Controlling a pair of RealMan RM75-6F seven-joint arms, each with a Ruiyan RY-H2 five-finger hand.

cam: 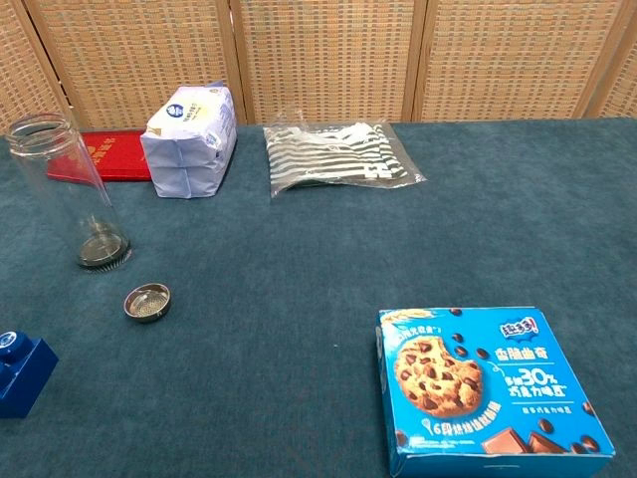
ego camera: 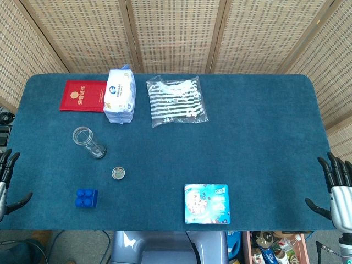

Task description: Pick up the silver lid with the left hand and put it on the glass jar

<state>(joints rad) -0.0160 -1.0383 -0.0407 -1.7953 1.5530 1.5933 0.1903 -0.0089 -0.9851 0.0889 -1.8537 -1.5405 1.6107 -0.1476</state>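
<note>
- Nearest the chest camera, a blue cardboard box of chocolate-chip cookies lies flat near the front edge of the dark teal cloth-covered table, right of centre.
- Over at the front left, a blue plastic building brick sits near the table edge, partly cut off in the chest view.
- Behind the brick and a little toward the centre, the small round silver metal lid lies on the cloth with its hollow side up, untouched by either hand.
- Just beyond the lid, to its left, the clear glass jar stands upright with its mouth open; jar and lid are near each other but apart.
- Along the back of the table, from left to right: a flat red booklet with gold lettering, a white-and-blue soft pack of tissues just beside it, and a black-and-white striped garment in a clear plastic bag.
- At the left table edge in the head view, the left hand holds nothing, fingers spread apart, well away from the lid.
- At the right table edge, the right hand is likewise empty with its fingers apart.
- Behind the table stand woven rattan screen panels in wooden frames.
</note>
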